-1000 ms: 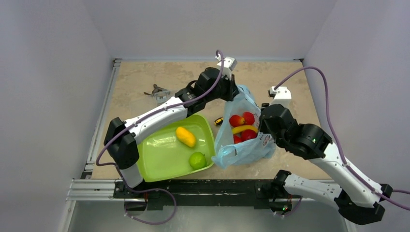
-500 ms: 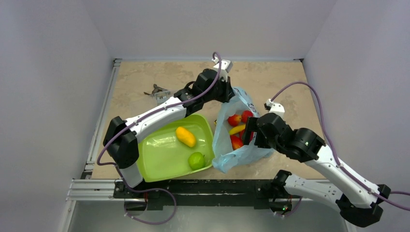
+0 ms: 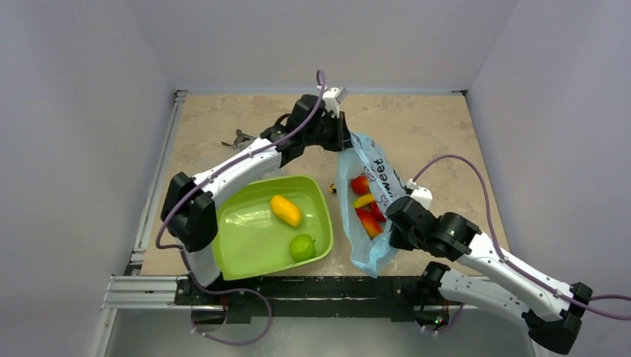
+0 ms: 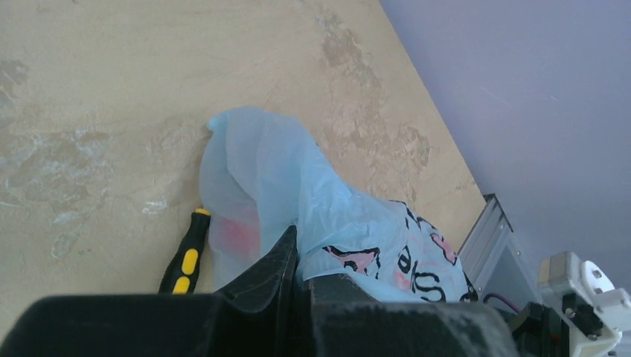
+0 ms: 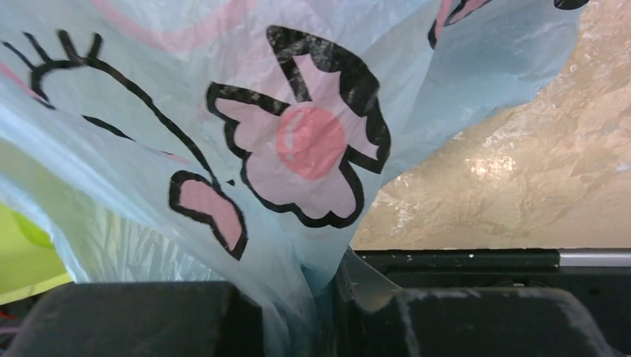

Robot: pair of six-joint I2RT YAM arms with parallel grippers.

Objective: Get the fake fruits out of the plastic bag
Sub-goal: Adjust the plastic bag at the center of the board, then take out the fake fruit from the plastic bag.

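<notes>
The plastic bag [image 3: 374, 175] is light blue with black and pink print and hangs stretched between my two grippers. Through its opening show red fake fruits [image 3: 360, 184] and a yellow banana [image 3: 363, 199]. My left gripper [image 3: 344, 143] is shut on the bag's far top edge. In the left wrist view the bag [image 4: 298, 186] runs into the closed left gripper [image 4: 298, 249]. My right gripper [image 3: 387, 232] holds the bag's near right side. In the right wrist view the bag [image 5: 298, 134] is pinched in the right gripper [image 5: 327, 290]. A green apple [image 3: 302, 247] lies in the tray.
The lime-green tray [image 3: 245, 253] stands left of the bag and also holds an orange-yellow oval fruit [image 3: 286, 210]. A black and yellow screwdriver [image 3: 336, 187] lies between tray and bag. A small grey metal object [image 3: 242, 141] sits at the back left. The metal rail [image 3: 298, 286] borders the near edge.
My right gripper let go of the bag's right side, moved nearer and lower, and closed on the bag again. The left arm kept hold of the bag's top. The bag is now narrower and longer.
</notes>
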